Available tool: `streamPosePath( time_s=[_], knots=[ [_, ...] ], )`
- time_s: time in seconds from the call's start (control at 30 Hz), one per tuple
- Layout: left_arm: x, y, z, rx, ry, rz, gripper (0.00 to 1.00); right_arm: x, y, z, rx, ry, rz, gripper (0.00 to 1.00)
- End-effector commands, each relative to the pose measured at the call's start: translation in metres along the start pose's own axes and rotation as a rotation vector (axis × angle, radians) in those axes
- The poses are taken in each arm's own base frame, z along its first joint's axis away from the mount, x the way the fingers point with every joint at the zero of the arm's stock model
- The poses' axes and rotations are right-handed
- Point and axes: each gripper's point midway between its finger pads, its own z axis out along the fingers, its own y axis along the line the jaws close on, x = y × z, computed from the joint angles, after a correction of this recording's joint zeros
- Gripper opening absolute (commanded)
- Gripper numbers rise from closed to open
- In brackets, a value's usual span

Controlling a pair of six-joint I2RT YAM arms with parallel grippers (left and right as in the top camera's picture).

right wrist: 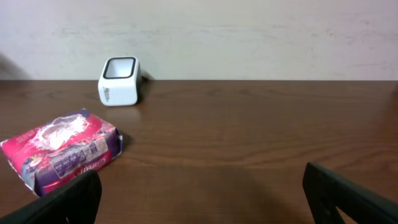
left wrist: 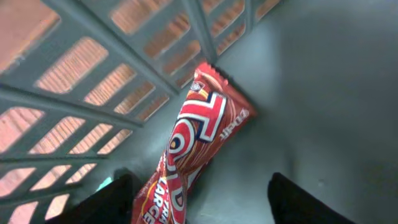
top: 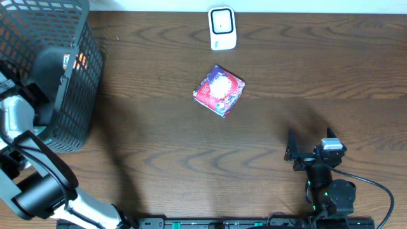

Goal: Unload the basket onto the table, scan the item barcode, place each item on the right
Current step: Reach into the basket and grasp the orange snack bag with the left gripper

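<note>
A red and purple packet (top: 219,90) (right wrist: 62,149) lies mid-table, in front of the white barcode scanner (top: 222,28) (right wrist: 119,81). My left gripper (left wrist: 205,202) reaches inside the grey basket (top: 57,38). Its jaws stand apart over the basket floor, and a red candy bar (left wrist: 205,124) lies between them. The bar rests close to the left finger (left wrist: 112,202) and leans against the basket's mesh wall (left wrist: 93,81). My right gripper (top: 310,141) (right wrist: 202,199) sits low near the table's front right, open and holding nothing, facing the packet and the scanner.
The basket fills the table's back left corner, with my left arm (top: 25,108) bent over its near rim. A pale wall (right wrist: 249,31) rises behind the table's far edge. Bare wood lies between my right gripper and the packet.
</note>
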Motion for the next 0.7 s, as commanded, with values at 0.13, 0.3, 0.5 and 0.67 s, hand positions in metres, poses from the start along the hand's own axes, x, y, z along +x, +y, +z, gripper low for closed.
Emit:
streamPosePath(
  time_s=[0.13, 0.3, 0.5, 0.67],
  knots=[
    [0.019, 0.005, 0.02, -0.037, 0.067, 0.074, 0.82, 0.001, -0.001, 0.0, 0.008, -0.001, 0.015, 0.99],
    [0.034, 0.004, 0.032, -0.036, 0.119, 0.089, 0.82, 0.001, -0.002, 0.0, 0.009, -0.001, 0.015, 0.99],
    [0.045, 0.014, 0.048, -0.084, 0.152, 0.101, 0.82, 0.001, -0.001, 0.0, 0.008, -0.001, 0.015, 0.99],
    [0.054, 0.031, 0.056, -0.111, 0.181, 0.076, 0.79, 0.001, -0.001, 0.0, 0.008, -0.001, 0.015, 0.99]
  ],
)
